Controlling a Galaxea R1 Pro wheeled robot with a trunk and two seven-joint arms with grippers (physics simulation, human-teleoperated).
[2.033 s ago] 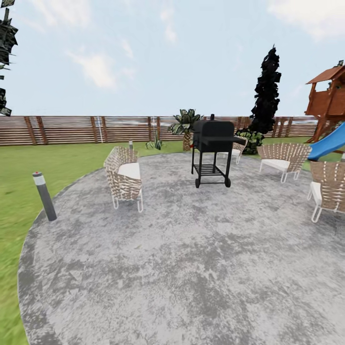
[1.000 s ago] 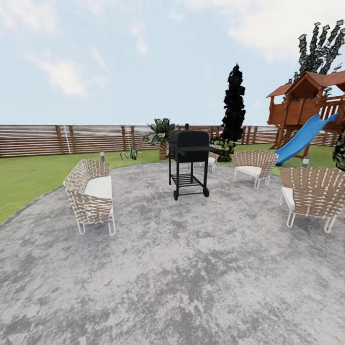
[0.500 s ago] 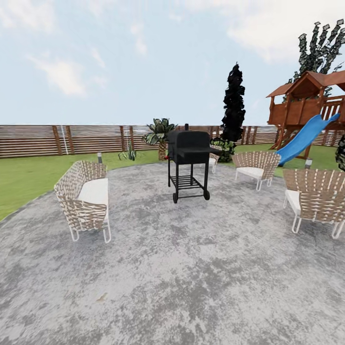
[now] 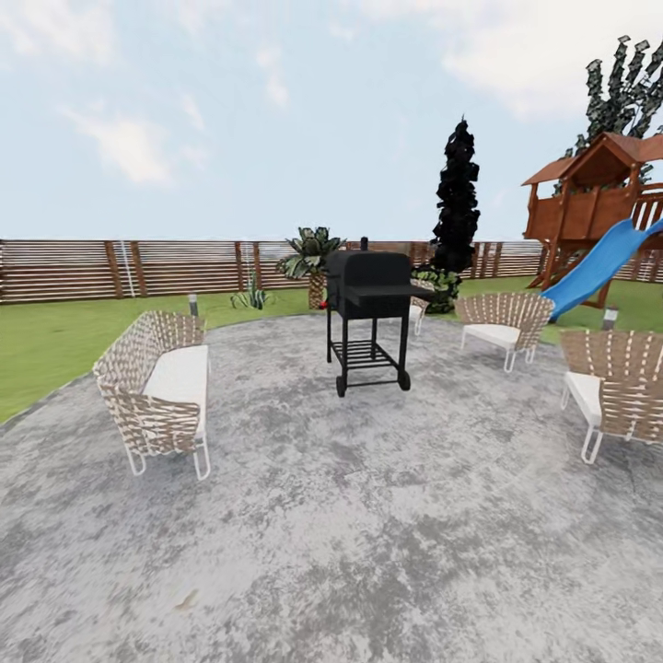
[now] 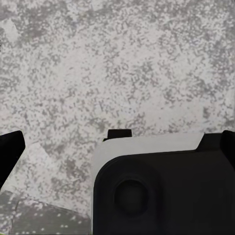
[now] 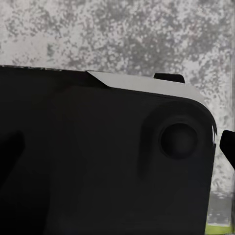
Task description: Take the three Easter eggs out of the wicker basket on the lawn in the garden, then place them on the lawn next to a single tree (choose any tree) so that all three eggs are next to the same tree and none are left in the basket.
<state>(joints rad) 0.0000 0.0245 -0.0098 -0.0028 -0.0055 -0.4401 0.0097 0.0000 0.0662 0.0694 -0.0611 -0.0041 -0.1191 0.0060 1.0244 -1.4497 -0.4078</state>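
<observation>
I stand on the grey paved round patio [image 4: 368,516]; the Easter eggs and the wicker basket are out of view. The lawn [image 4: 46,341] lies beyond the patio's left edge and runs back to the slat fence [image 4: 138,267] of the garden. A tree crown [image 4: 626,92] of dark blocky leaves rises behind the playset; its trunk is hidden. In the left wrist view my left gripper [image 5: 122,134] is open over paving, dark fingers [image 5: 10,152] at the frame's sides. My right gripper [image 6: 120,137] is open too, one finger [image 6: 228,147] against the paving.
A black grill [image 4: 370,313] stands mid-patio. Pale woven seats sit at the left [image 4: 157,387], back right [image 4: 505,322] and right [image 4: 617,387]. A short palm [image 4: 313,258], a black-leaved tree [image 4: 458,198], a wooden playset [image 4: 599,203] with blue slide [image 4: 599,267] and a bollard light [image 4: 193,304] stand behind.
The whole picture has shifted: the camera swung right, losing the near grey bollard and bringing in the playset, then rolled closer to the left seat. Nothing in the garden itself moved.
</observation>
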